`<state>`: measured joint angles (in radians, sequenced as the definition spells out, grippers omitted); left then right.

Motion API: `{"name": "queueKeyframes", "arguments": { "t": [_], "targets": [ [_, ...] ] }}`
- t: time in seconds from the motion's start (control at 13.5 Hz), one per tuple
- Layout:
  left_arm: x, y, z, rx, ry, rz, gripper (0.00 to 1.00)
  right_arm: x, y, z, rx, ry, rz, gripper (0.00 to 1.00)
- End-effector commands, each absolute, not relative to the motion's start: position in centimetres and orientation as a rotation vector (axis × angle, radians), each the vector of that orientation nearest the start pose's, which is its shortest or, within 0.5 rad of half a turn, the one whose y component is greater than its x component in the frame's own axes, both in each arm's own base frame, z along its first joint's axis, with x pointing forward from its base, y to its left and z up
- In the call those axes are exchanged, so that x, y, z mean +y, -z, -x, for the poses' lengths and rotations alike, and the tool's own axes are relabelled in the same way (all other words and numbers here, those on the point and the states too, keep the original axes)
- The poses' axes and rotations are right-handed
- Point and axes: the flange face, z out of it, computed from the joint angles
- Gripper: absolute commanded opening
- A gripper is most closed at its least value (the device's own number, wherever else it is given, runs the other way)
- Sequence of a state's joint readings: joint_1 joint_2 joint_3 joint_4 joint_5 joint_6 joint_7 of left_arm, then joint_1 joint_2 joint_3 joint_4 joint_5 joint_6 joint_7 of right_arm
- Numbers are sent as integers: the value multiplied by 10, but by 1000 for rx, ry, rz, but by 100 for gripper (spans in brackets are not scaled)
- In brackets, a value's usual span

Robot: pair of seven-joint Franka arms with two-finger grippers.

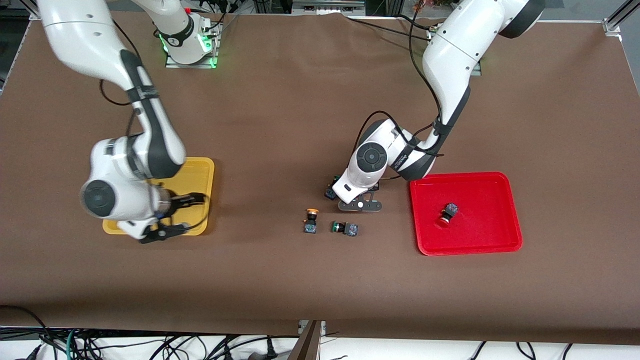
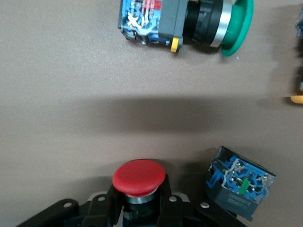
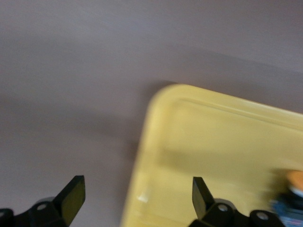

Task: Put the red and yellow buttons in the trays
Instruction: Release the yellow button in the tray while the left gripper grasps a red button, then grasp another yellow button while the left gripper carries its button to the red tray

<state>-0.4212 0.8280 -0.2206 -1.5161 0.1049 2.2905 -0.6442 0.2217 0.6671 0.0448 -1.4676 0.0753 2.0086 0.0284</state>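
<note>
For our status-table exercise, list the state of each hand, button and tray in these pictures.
left hand: shut on red button.
right hand: open, over yellow tray's corner.
red tray: holds second red button, on its side.
yellow tray: holds yellow button.
green button: on its side, on the table.
loose yellow button: on the table, untouched.
dark switch: beside left hand, cap hidden.

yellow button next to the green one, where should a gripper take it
The yellow button seems to lie on its side, cap toward the robots' bases. Come down and close across its dark body's flat sides, not the round cap; the green button lies close beside it. The right gripper hangs open over the yellow tray.
</note>
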Motion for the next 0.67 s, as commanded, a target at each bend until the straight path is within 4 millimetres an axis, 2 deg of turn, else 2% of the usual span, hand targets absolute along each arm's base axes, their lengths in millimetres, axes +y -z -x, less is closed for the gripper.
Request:
{"name": "queueKeyframes", "arguments": {
  "t": [0.0,0.07,0.22,0.3,0.37,0.52,0.59],
  "targets": [
    [-390,-199,-594,-34,-123,3188,22,241,-264,-677,-102,-102,3039,100],
    [-380,-216,-600,-49,-135,3169,22,263,-260,-674,-52,-44,3031,100],
    [-347,-253,-620,-79,-156,3132,22,311,-256,-669,20,105,2989,100],
    [-326,-267,-628,-10,-178,3121,22,324,-252,-667,65,152,2970,100],
    [-300,-278,-637,49,-194,3116,22,340,-251,-665,59,179,2955,100],
    [-244,-288,-657,190,-226,3112,26,365,-256,-663,25,205,2939,100],
    [-224,-287,-662,283,-236,3108,26,377,-255,-662,42,211,2930,100]
  ]
}}
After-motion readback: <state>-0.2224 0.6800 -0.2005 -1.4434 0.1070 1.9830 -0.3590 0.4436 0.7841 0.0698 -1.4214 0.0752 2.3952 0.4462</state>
